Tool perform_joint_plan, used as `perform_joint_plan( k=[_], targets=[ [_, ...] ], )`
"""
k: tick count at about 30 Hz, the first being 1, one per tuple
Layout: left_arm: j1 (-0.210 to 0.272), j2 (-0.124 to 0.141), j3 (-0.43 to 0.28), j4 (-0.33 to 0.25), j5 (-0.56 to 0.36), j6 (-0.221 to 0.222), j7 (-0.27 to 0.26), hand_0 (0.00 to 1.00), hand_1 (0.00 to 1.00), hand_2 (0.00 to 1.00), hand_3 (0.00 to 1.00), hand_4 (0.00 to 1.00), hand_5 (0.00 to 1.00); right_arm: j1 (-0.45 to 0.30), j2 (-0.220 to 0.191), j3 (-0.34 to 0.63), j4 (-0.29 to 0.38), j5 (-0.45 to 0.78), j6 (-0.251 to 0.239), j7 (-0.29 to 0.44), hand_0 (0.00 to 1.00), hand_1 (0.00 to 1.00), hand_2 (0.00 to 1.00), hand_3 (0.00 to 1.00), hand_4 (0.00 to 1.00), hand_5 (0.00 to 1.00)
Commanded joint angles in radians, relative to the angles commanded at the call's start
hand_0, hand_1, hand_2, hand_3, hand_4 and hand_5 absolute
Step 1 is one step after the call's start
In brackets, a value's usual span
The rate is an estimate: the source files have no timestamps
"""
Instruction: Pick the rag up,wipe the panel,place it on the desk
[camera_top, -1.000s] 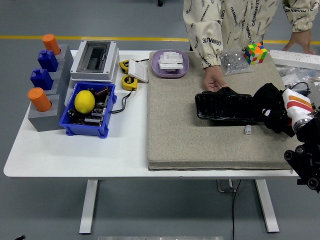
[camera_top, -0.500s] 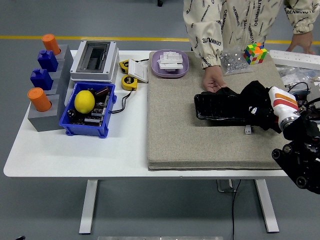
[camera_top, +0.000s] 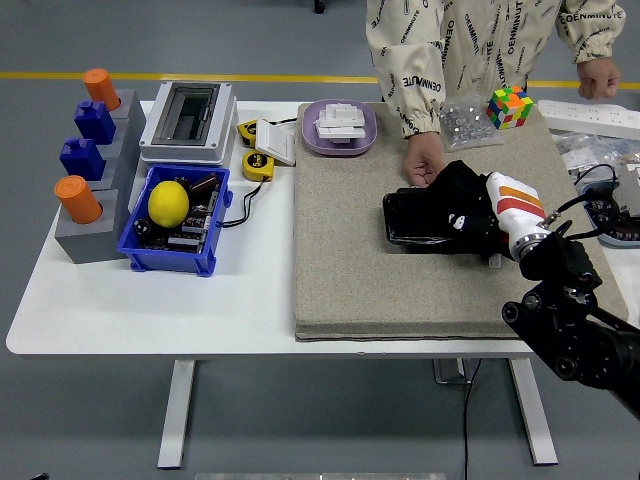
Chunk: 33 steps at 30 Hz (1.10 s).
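Note:
A black panel (camera_top: 405, 222) lies on the grey felt mat (camera_top: 350, 280). My right hand (camera_top: 455, 213), with a white and orange wrist, is shut on a black rag (camera_top: 468, 190) and presses it onto the middle and right part of the panel, hiding that part. A person at the far side steadies the panel's far edge with one hand (camera_top: 424, 166). My left arm is out of view.
A small white piece (camera_top: 495, 261) lies on the mat just beside my wrist. A purple tray (camera_top: 341, 127), a bag of small parts (camera_top: 466, 124) and a colour cube (camera_top: 510, 106) stand at the back. A blue bin (camera_top: 177, 220) with a lemon, a grey box (camera_top: 188, 122) and peg blocks (camera_top: 90, 160) stand on the left.
My right hand has slid left across the panel with the rag, from its right end to its middle. The person's hand stays at the panel's far edge.

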Motion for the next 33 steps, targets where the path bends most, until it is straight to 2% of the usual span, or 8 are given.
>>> perform_joint_plan(
  k=[10,20,33],
  targets=[
    [-0.004,0.001,0.004,0.001,0.0,0.0,0.001,0.611,0.64,0.654,0.562,0.627,0.437,0.046,0.074,-0.103,0.008,0.017,0.0,0.0,0.319,0.444,0.492,0.514,0.871,0.264],
    [-0.008,0.002,0.004,0.002,0.002,0.001,0.001,0.611,0.641,0.653,0.562,0.627,0.437,0.073,0.123,-0.134,0.009,0.022,-0.003,0.003,0.321,0.443,0.493,0.514,0.871,0.264],
    [-0.012,0.0,0.001,0.002,0.001,0.001,0.001,0.612,0.64,0.655,0.562,0.627,0.438,0.074,0.123,-0.17,0.002,0.029,-0.001,0.005,0.319,0.444,0.492,0.514,0.871,0.264]
  ],
)
